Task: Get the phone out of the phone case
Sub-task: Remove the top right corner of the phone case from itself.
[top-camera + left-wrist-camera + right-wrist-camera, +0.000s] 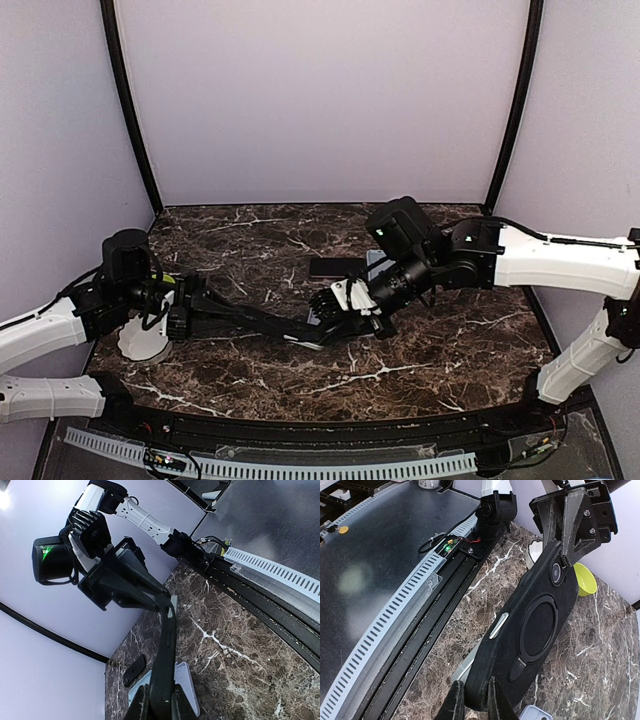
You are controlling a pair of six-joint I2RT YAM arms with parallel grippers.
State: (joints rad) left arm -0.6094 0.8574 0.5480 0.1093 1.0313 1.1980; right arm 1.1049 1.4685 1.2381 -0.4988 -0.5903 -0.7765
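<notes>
A black phone case [535, 625] with a round ring on its back hangs above the marble table, stretched between both arms. My right gripper [474, 700] is shut on its near corner. The left gripper [568, 555] clamps the far end by the camera hole. Seen edge-on in the left wrist view, the phone case [165, 650] runs from my left gripper [160, 700] up to the right gripper [155, 597]. A pale grey edge [470, 662] shows under the case's lower left side; I cannot tell whether it is the phone. From above, the phone case [295, 325] is a dark strip at table centre.
A black phone [335, 267] lies flat behind the grippers, and a pale blue piece [136, 692] and a lavender phone [189, 690] lie under the case. A yellow-green cup [585, 577] and a white round object [145, 345] sit at the left. A slotted rail [300, 465] lines the front edge.
</notes>
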